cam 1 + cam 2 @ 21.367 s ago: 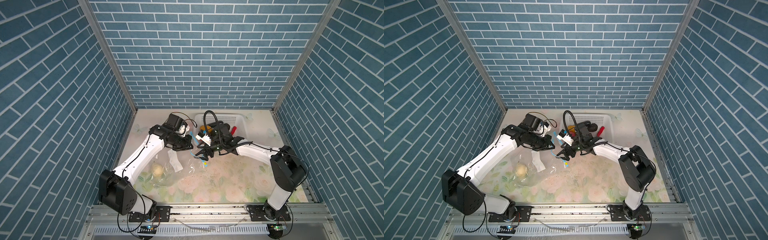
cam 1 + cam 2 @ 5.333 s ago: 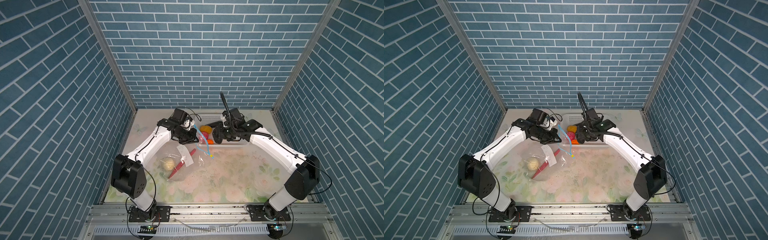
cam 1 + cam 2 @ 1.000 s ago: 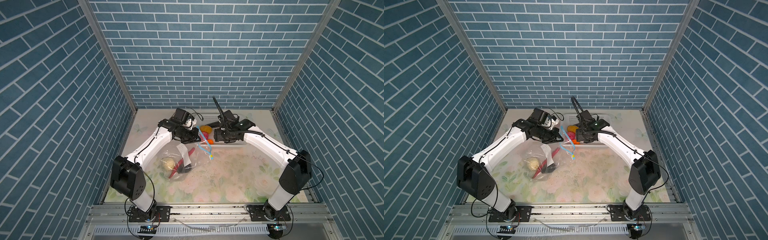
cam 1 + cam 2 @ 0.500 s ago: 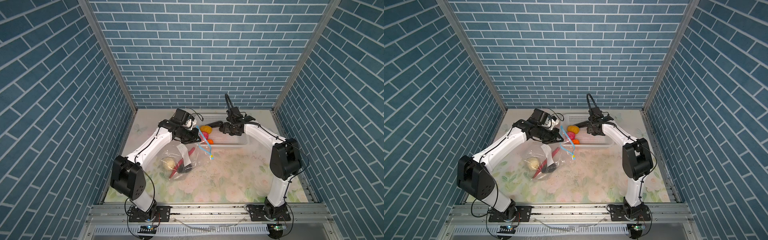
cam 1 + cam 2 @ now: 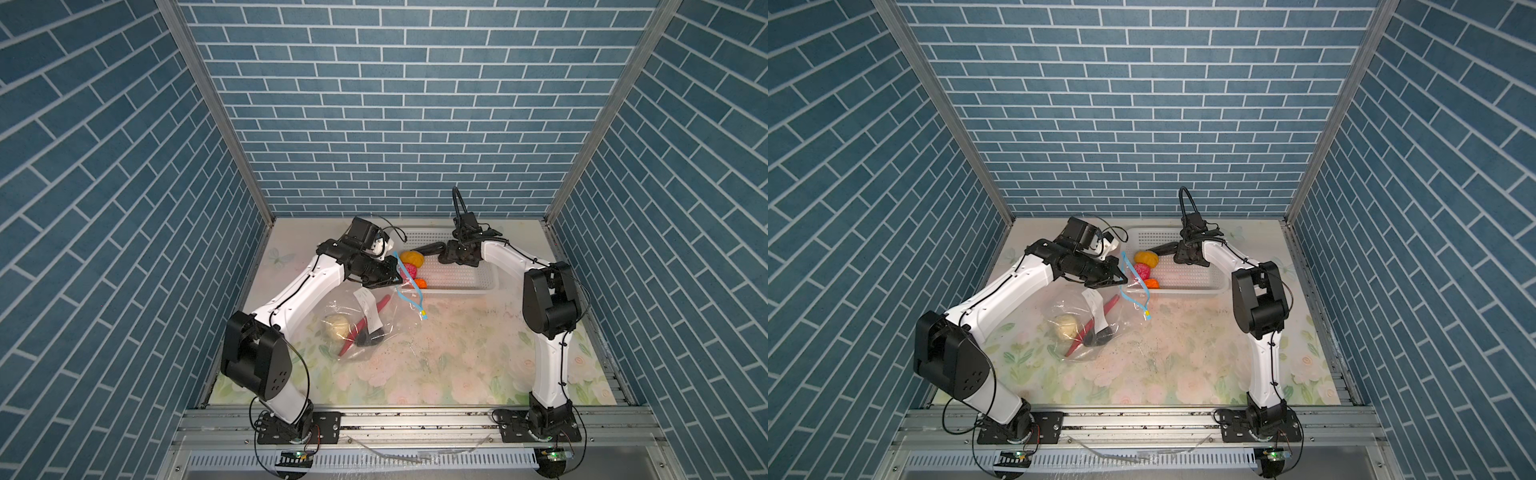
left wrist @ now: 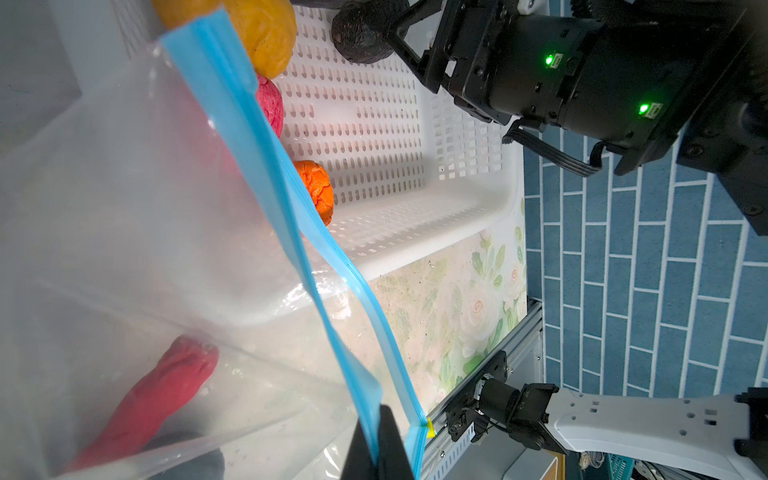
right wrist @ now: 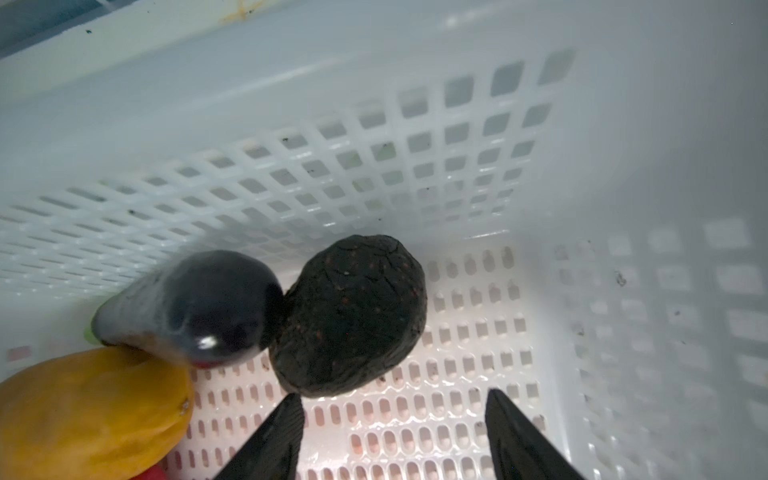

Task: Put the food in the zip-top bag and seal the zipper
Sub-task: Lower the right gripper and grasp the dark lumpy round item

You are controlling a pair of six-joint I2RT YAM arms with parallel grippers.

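The clear zip-top bag (image 5: pixel 361 320) lies on the table with its mouth lifted, holding a cream ball (image 5: pixel 337 326), a long red strip (image 5: pixel 365 318) and a black oval (image 5: pixel 370 338). My left gripper (image 6: pixel 376 449) is shut on one lip of the light-blue zipper (image 6: pixel 266 166); the yellowish slider tab (image 6: pixel 430 428) hangs at its end. My right gripper (image 7: pixel 395 403) is open inside the white basket (image 5: pixel 457 291), its fingertips just short of a rough black oval (image 7: pixel 353 316). A glossy dark piece (image 7: pixel 191 311) touches that oval. A yellow piece (image 5: pixel 412 257), pink ball (image 5: pixel 409 270) and orange piece (image 5: pixel 419 283) lie in the basket.
The basket stands at the back of the floral table (image 5: pixel 436 353), close to the rear brick wall. The bag's raised zipper edge (image 5: pixel 1133 286) hangs right beside the basket's near left corner. Brick walls close in on both sides.
The right arm's elbow has swung in and back, and its gripper has turned to the basket's back corner by the black ovals. The left gripper still holds the bag's edge in the same place.
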